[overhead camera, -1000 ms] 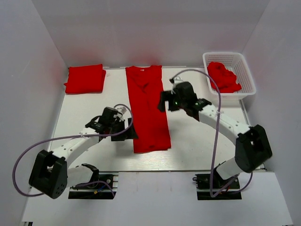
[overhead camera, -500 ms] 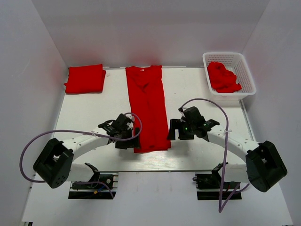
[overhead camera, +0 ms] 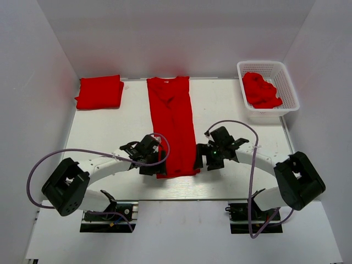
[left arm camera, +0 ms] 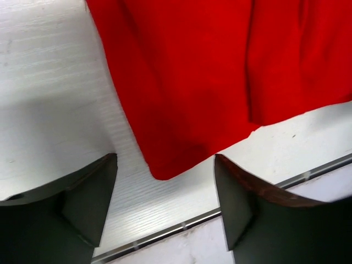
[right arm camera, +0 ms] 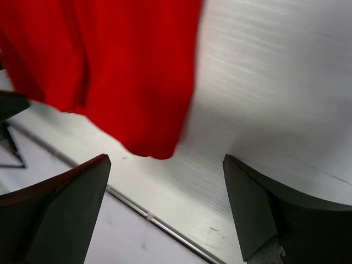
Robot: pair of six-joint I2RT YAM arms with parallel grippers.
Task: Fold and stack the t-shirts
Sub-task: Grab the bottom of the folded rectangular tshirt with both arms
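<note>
A red t-shirt [overhead camera: 173, 124] lies folded into a long strip down the middle of the white table [overhead camera: 104, 129]. My left gripper [overhead camera: 155, 168] is open at the strip's near left corner [left arm camera: 162, 168], which lies between its fingers. My right gripper [overhead camera: 199, 162] is open at the near right corner [right arm camera: 151, 146]. Neither holds cloth. A folded red t-shirt [overhead camera: 99, 92] lies at the far left. More crumpled red shirts [overhead camera: 261, 91] fill the basket.
The white lattice basket [overhead camera: 286, 82] stands at the far right corner. White walls close in the table on three sides. The table's near edge with a metal strip [left arm camera: 165, 231] runs just below both grippers.
Both grippers have come down and toward me along the strip's sides to its near corners. The shirts have not moved.
</note>
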